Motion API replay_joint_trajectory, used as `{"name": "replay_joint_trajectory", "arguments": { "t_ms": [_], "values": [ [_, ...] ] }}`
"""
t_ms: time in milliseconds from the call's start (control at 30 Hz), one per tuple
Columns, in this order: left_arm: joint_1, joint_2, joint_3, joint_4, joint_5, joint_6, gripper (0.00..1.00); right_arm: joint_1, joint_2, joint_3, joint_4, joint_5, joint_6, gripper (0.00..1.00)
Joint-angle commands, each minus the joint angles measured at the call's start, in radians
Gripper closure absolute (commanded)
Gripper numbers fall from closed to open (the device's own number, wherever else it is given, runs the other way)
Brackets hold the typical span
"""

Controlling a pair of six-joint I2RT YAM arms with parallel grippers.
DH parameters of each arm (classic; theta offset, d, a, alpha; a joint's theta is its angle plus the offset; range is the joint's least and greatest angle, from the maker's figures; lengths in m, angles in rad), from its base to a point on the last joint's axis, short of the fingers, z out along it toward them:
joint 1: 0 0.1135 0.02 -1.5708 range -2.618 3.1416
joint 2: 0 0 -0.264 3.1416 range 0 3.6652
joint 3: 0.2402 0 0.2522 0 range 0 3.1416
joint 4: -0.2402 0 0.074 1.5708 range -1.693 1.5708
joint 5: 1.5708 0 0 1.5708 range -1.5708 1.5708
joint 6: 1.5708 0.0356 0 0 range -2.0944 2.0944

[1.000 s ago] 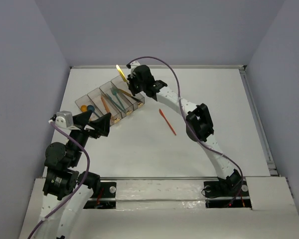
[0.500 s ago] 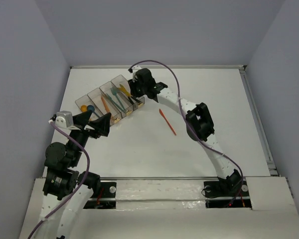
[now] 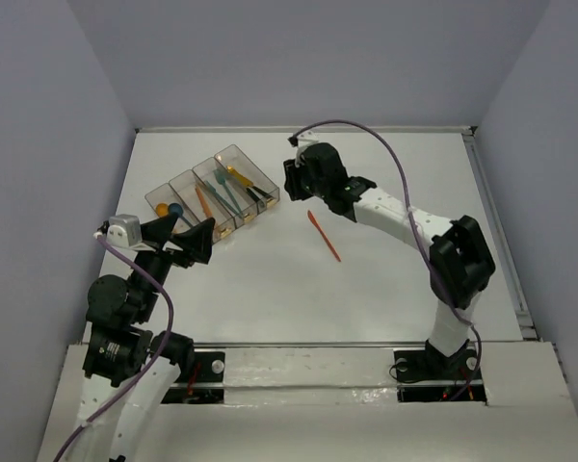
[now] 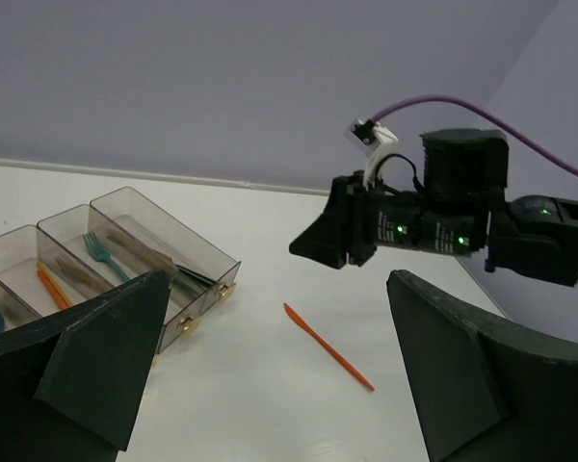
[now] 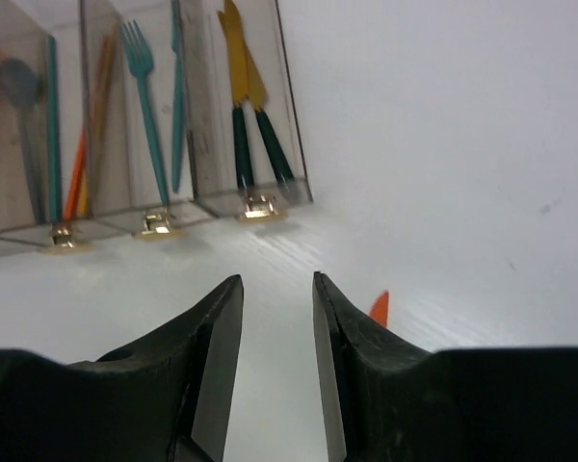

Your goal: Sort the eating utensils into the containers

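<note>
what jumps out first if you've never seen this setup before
A lone orange knife lies on the white table, near its middle, apart from everything else. To its left sits the row of clear bins, holding teal, orange and yellow utensils. The right tool hovers between the two, empty, fingers slightly apart.

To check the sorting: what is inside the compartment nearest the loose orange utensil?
Two yellow utensils with dark green handles, side by side; anything beneath them is hidden.
</note>
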Motion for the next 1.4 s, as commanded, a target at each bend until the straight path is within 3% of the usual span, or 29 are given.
{"name": "replay_joint_trajectory", "arguments": {
  "t_ms": [0, 67, 300, 767, 867, 933, 1000, 1233, 1367],
  "values": [
    [0.004, -0.002, -0.001, 0.051, 0.001, 0.007, 0.01, 0.003, -0.106, -0.256, 0.02, 0.101, 0.071, 0.59],
    [0.004, -0.002, -0.001, 0.051, 0.002, 0.006, 0.01, 0.003, -0.152, -0.356, 0.002, 0.097, 0.083, 0.59],
    [0.004, -0.002, -0.001, 0.05, 0.001, 0.006, 0.01, -0.016, -0.177, -0.462, -0.061, 0.12, 0.093, 0.59],
    [0.004, -0.005, -0.003, 0.051, 0.001, 0.006, 0.01, -0.043, -0.057, -0.475, -0.037, 0.075, 0.105, 0.65],
    [0.004, -0.005, -0.003, 0.051, 0.004, 0.006, 0.01, -0.043, -0.04, -0.476, -0.031, 0.062, 0.103, 0.75],
    [0.004, -0.006, -0.003, 0.051, 0.006, 0.006, 0.01, -0.043, -0.045, -0.482, -0.023, 0.054, 0.103, 0.92],
    [0.004, -0.008, -0.003, 0.051, 0.007, 0.006, 0.01, -0.043, -0.068, -0.492, -0.009, 0.046, 0.099, 1.0],
    [0.004, -0.012, -0.001, 0.053, 0.015, 0.004, 0.01, -0.043, -0.207, -0.418, -0.021, 0.036, 0.053, 1.0],
    [0.004, -0.016, -0.001, 0.054, 0.016, 0.004, 0.01, -0.043, -0.217, -0.328, 0.055, -0.119, 0.039, 1.0]
  ]
}}
